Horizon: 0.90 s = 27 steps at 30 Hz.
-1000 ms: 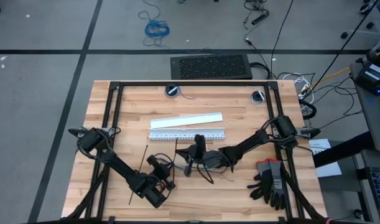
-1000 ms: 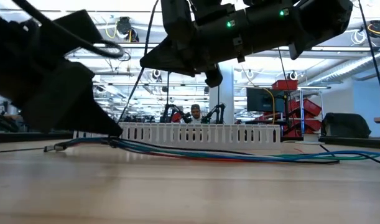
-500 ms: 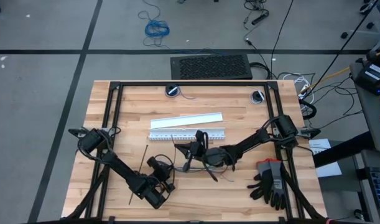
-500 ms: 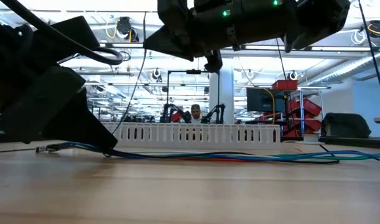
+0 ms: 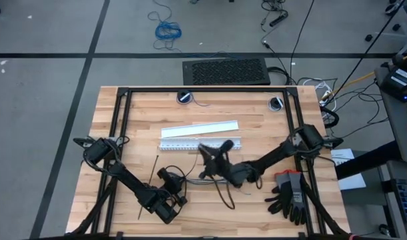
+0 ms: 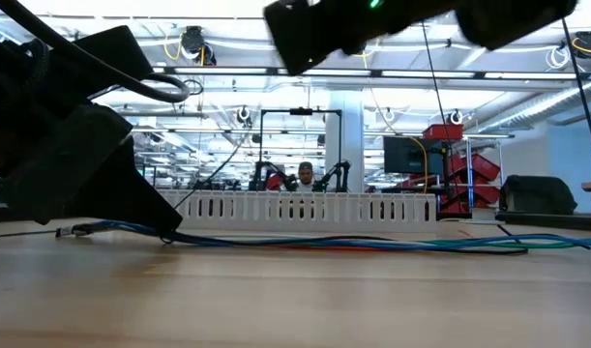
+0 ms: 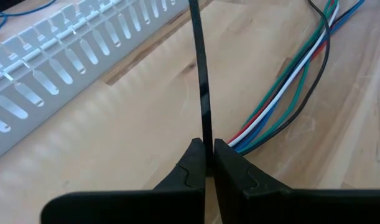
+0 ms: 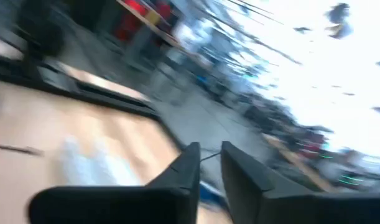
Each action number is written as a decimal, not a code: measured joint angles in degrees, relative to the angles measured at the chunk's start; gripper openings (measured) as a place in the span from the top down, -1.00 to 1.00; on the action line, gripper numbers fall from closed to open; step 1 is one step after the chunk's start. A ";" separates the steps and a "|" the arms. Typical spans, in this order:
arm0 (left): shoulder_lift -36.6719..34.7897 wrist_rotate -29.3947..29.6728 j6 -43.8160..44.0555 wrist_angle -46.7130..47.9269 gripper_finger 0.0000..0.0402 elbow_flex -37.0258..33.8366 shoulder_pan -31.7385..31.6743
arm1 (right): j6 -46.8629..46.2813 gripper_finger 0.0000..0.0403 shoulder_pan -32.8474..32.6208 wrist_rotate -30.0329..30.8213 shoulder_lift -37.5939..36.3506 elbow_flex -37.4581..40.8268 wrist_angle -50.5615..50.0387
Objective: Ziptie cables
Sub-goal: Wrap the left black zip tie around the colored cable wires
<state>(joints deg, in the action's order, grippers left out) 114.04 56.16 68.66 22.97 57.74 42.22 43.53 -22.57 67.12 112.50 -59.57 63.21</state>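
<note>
Cables (image 7: 283, 93) lie flat on the table (image 5: 256, 113) as a loose run of blue, green, red and white wires, between my two arms and on the near side of the white slotted strip (image 5: 200, 143). Nearest the front edge, my left gripper (image 7: 205, 155) is low on the wood at the left end of the run, clamped on one ziptie (image 7: 199, 74). The strip stands out straight from the closed jaws, with the wires just beside it but not visibly enclosed by it. A second ziptie (image 5: 156, 168) lies loose on the table near that arm. Farther in, my right gripper (image 5: 210, 152) hangs above the middle of the run, clear of the table; whether it carries anything I cannot tell. I judge the step in hand to be looping: the ziptie is presented at the bundle, but no closed loop is evident. The next move calls for the right gripper to descend, take the free end, pass it around all the wires and feed it into the head. The left grip must hold the strip firm, because thin wires can slip out of the loop.
</note>
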 joint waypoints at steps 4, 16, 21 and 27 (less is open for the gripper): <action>0.00 0.75 0.07 -0.05 0.94 0.00 -0.02 | 3.91 0.44 -4.29 10.06 -2.01 0.00 2.06; 0.00 3.04 0.01 -0.57 0.94 0.00 -0.24 | -62.53 0.26 -10.92 -13.04 0.74 0.05 -26.33; 0.00 4.26 -0.56 -0.55 0.94 0.00 -0.52 | -70.66 0.27 -6.50 -23.73 6.08 0.09 -22.89; 0.00 4.36 -1.68 -1.61 0.94 0.00 -1.14 | -73.01 0.27 0.13 -31.56 13.30 0.13 -9.57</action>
<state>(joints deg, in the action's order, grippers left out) 114.04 60.52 66.99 21.35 57.74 41.07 -29.48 -22.43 35.56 125.80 -59.44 53.64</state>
